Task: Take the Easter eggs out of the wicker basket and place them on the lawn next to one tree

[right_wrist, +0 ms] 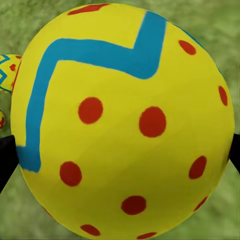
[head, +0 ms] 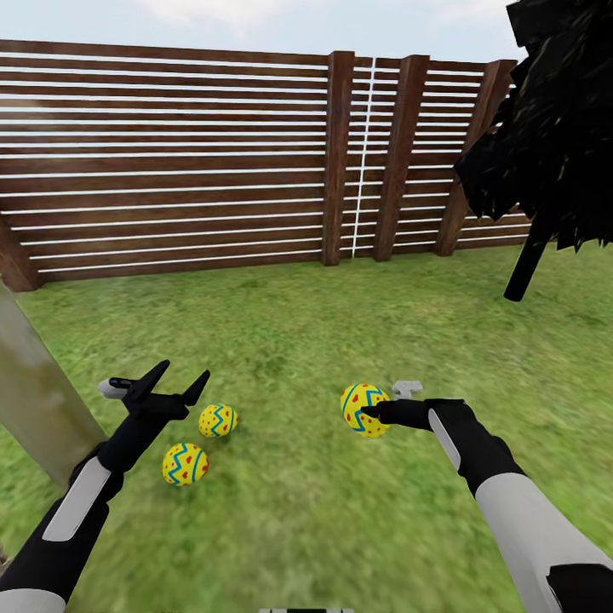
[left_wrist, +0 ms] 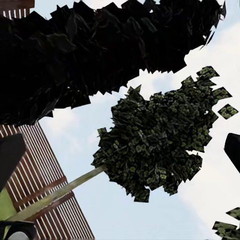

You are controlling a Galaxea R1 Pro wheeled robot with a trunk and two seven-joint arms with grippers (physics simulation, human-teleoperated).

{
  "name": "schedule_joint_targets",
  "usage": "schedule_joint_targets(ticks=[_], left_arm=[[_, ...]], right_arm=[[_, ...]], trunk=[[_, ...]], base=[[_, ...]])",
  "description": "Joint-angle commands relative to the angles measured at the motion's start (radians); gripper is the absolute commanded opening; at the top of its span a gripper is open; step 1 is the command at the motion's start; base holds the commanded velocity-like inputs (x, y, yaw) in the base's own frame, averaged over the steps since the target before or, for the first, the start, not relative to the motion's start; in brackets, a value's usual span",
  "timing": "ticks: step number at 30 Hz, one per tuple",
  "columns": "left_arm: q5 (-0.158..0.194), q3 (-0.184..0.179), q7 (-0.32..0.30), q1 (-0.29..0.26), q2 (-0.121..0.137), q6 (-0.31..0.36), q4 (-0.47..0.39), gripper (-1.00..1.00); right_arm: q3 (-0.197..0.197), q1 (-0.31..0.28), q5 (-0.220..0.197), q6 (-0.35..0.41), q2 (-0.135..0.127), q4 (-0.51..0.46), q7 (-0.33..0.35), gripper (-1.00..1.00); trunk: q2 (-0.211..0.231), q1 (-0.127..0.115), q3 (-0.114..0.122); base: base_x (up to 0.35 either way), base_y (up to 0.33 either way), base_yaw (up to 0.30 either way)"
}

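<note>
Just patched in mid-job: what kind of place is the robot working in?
Most likely a fenced back garden: mottled green grass lawn underfoot, a dark brown slatted wooden fence behind, a pale bare tree trunk at left.

tree (head: 34, 383) trunk cut off at left edge, held egg (right_wrist: 125, 120) hiding lawn (right_wrist: 215, 30)

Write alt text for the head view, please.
The right gripper holds a yellow Easter egg over the lawn; two more eggs lie beside the open left gripper, near a tree trunk. A wooden fence stands behind.
</note>
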Motion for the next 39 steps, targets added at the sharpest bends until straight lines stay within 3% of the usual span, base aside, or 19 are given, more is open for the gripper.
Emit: schedule_joint_targets(ticks=[1, 23, 36, 38, 39], left_arm=[[0.005, -0.001, 0.002, 0.000, 0.000, 0.006, 0.000, 1.00], [0.005, -0.001, 0.025, 0.000, -0.012, 0.006, 0.004, 1.00], [0.004, -0.001, 0.025, 0.000, -0.012, 0.006, 0.004, 1.00], [0.004, -0.001, 0.025, 0.000, -0.012, 0.006, 0.004, 1.00], [0.004, -0.001, 0.025, 0.000, -0.012, 0.006, 0.005, 1.00]], right_arm=[[0.004, -0.001, -0.011, 0.006, -0.001, -0.001, -0.005, -1.00], [0.004, 0.000, -0.011, -0.023, 0.000, 0.018, -0.005, -1.00], [0.004, -0.001, -0.009, -0.023, -0.002, 0.015, -0.005, -1.00], [0.004, -0.001, -0.008, -0.023, -0.001, 0.014, -0.021, -1.00], [0.005, -0.001, -0.011, -0.024, 0.000, 0.014, -0.064, -1.00]], trunk=[[0.000, 0.000, -0.002], [0.000, 0.000, -0.037], [0.000, 0.000, -0.038], [0.000, 0.000, -0.038], [0.000, 0.000, -0.038]], base=[[0.080, 0.000, 0.000], [0.018, -0.004, 0.000], [0.223, -0.217, 0.011], [0.240, -0.237, 0.243], [0.240, -0.235, 0.281]])
